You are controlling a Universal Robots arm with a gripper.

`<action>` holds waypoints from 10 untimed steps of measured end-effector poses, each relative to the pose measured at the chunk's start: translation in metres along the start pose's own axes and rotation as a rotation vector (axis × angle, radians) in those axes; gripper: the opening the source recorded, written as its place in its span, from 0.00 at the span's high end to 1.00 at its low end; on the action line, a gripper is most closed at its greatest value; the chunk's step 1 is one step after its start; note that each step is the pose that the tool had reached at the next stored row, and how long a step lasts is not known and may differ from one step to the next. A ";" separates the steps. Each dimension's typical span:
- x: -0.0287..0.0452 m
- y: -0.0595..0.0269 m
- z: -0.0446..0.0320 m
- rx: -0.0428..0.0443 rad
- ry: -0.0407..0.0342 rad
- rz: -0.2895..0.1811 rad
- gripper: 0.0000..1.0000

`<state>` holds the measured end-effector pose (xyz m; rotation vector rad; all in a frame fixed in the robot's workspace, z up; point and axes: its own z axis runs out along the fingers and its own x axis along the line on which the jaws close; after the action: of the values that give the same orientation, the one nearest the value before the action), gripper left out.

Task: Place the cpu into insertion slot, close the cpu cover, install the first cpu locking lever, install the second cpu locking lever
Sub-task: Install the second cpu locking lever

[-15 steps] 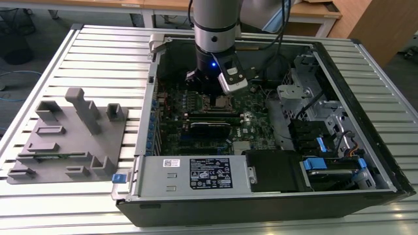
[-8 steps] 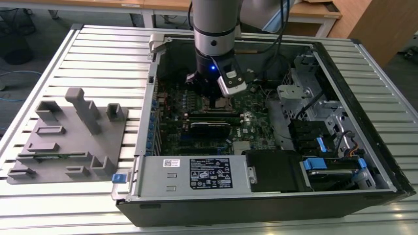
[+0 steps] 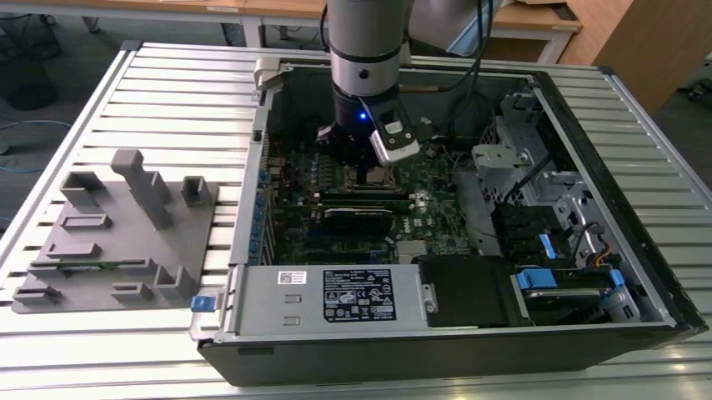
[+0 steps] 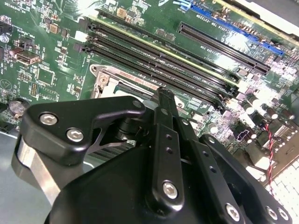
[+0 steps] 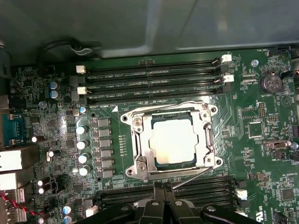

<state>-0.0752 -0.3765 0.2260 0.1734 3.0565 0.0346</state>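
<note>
Ribbed aluminium tabletop carries 1 open computer case lying on its side, with 1 grey fixture block beside it toward the exterior view's left. Wooden desks stand behind.

1 robot arm reaches straight down into the case, its gripper low over the green motherboard, directly above the socket area. In both wrist views the black fingers sit pressed close together with nothing between them, their tips right at the socket's near edge.

The cpu lies flat in the insertion slot, its pale silver top facing up and its edges square with the socket and parallel to the memory slots. The cpu cover is down around it, a silvery frame with the chip showing through the cut-out. 2 thin locking levers run along opposite sides of the frame, their long axes parallel to the memory slots; the one nearest the fingers angles slightly away from the frame.

4 long memory slots lie on the far side of the socket; more lie on the near side, partly hidden by the gripper.

1 labelled grey power-supply box fills the case's near corner.
</note>
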 end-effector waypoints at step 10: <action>0.0055 -0.0008 0.0083 0.0000 0.0000 0.000 0.89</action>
<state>-0.0801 -0.3766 0.2173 0.1733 3.0565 0.0345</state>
